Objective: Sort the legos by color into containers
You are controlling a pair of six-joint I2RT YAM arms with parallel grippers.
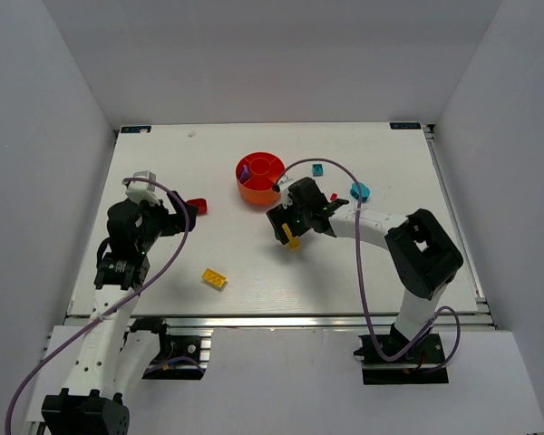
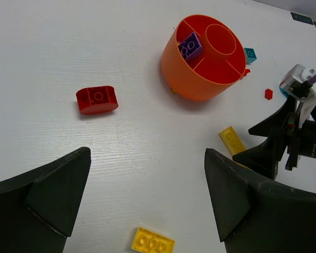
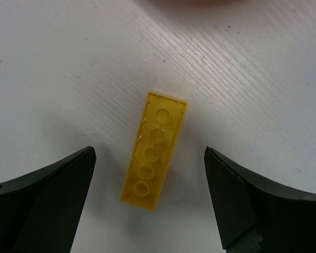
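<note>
Our right claw (image 3: 147, 158) stands spread wide and grips nothing. Its two dark fingers (image 3: 47, 200) flank a long yellow plate (image 3: 154, 151), which lies flat on the white table (image 3: 253, 79), studs down. The plate sits between the jaws, touching neither. Past the fingertips, at the top edge of that wrist view, we see an orange-red blur that we cannot identify from there. From above, this claw hangs just on the near side of the orange-red bowl (image 2: 192, 84), with the plate under its tips.

Our left claw (image 2: 147, 158) is likewise spread wide and holds nothing, over bare table. Ahead of it and to its left lies a red brick (image 2: 97, 100), well apart from both fingers. Farther ahead and to its right sits the bowl, with a purple brick (image 2: 190, 45) in one wedge compartment, left of the hub. Beyond the bowl we see a cyan piece (image 2: 250, 54) and a small red piece (image 2: 268, 94) on the table. Nearer the wrist than the fingertips, a yellow brick (image 2: 153, 243) lies flat.
</note>
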